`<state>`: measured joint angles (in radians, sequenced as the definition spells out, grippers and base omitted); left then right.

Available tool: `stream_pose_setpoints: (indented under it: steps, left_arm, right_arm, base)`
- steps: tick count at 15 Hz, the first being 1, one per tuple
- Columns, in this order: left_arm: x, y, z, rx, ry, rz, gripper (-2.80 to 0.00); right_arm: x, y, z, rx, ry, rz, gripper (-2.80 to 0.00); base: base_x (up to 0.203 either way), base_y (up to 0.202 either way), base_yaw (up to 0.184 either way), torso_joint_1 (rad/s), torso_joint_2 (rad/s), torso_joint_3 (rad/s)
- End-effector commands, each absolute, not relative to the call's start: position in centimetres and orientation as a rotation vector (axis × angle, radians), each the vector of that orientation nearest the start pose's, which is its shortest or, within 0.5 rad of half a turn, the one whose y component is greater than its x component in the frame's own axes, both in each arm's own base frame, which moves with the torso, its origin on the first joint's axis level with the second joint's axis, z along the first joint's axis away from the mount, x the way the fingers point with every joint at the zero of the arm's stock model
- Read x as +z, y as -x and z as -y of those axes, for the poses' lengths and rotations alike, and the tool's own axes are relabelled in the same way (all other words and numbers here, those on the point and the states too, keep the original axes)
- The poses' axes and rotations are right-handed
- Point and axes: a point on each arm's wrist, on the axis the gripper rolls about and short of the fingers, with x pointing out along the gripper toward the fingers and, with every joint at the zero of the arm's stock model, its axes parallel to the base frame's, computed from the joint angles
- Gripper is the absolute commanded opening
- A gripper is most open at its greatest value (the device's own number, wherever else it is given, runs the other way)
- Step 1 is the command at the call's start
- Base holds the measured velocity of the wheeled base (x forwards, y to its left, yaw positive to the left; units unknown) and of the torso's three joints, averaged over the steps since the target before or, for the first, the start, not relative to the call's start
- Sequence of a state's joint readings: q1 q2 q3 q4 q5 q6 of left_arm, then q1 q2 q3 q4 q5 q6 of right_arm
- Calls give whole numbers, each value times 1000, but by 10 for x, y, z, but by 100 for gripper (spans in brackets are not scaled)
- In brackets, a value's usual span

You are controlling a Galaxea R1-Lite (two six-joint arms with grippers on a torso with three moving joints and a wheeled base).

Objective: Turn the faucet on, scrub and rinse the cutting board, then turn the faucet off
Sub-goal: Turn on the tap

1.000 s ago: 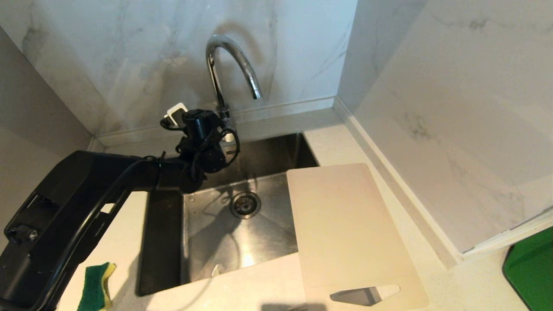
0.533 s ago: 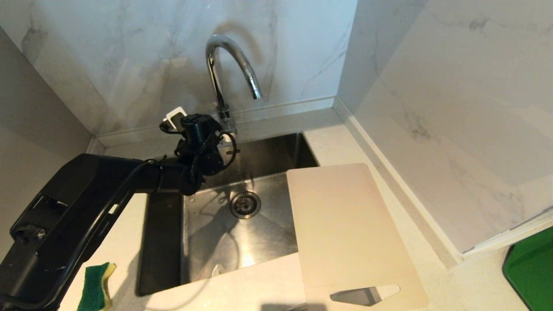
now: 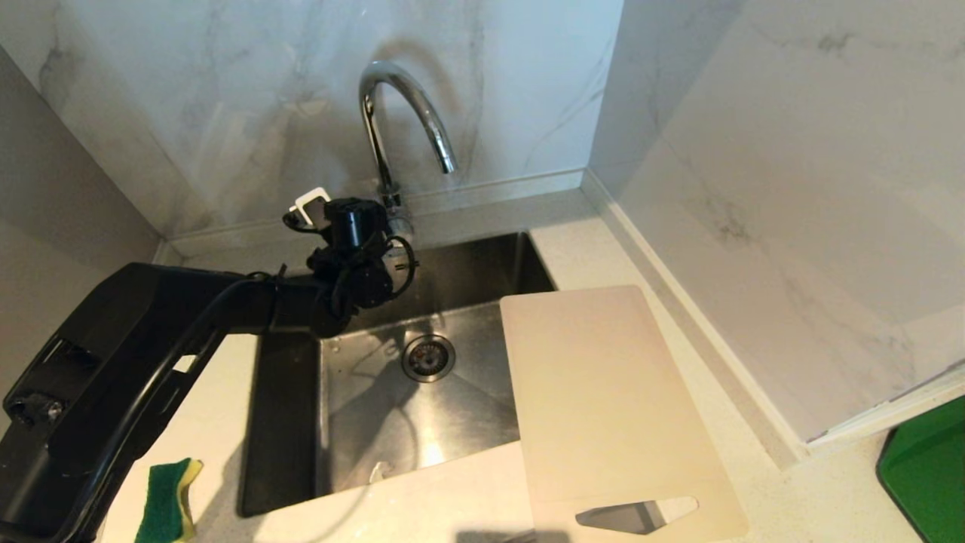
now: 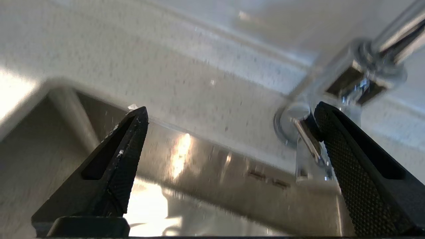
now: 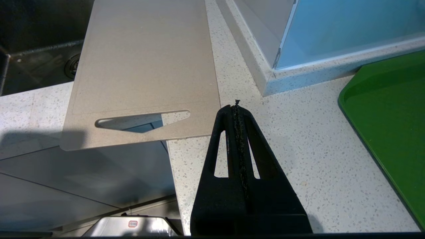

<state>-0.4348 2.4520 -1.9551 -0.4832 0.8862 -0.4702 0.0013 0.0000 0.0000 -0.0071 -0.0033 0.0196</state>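
Note:
The chrome faucet (image 3: 399, 105) arches over the back rim of the sink. My left gripper (image 3: 393, 235) is at its base, open wide. In the left wrist view the left gripper (image 4: 231, 108) has one finger right beside the thin lever (image 4: 307, 141), and the other finger stands far off over the sink's back wall. No water shows at the spout. The cream cutting board (image 3: 603, 400) lies flat across the sink's right side and the counter, its handle slot towards me. My right gripper (image 5: 236, 108) is shut and empty over the counter, near the cutting board (image 5: 142, 66).
A green and yellow sponge (image 3: 166, 501) lies on the counter left of the steel sink (image 3: 362, 422). A green tray (image 3: 923, 475) sits at the right edge. Marble walls close in behind the sink and to its right.
My left wrist has turned a little at the faucet's base, shifting slightly back toward it. The cutting board, the sponge and the right arm are as before.

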Motion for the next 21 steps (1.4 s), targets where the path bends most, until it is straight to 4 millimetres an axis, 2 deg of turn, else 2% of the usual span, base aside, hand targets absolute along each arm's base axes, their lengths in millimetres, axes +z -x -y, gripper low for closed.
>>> stream_pose_setpoints:
  steps: [1, 6, 11, 21]
  left_arm:
    - [172, -470, 207, 447, 465, 65, 0]
    - [172, -464, 211, 440, 487, 18, 0]
    - [187, -459, 210, 428, 509, 40, 0]
    - [252, -435, 195, 400, 602, 157, 0]
  right_arm:
    - [76, 23, 0, -1, -20, 8, -280]
    - [76, 23, 0, -1, -20, 8, -280]
    - [76, 23, 0, -1, -20, 8, -280]
    - [76, 23, 0, -1, -20, 8, -280]
  base:
    - [0, 0, 0, 0, 0, 0]
    - [0, 0, 0, 0, 0, 0]
    - [0, 0, 0, 0, 0, 0]
    - [0, 0, 0, 0, 0, 0]
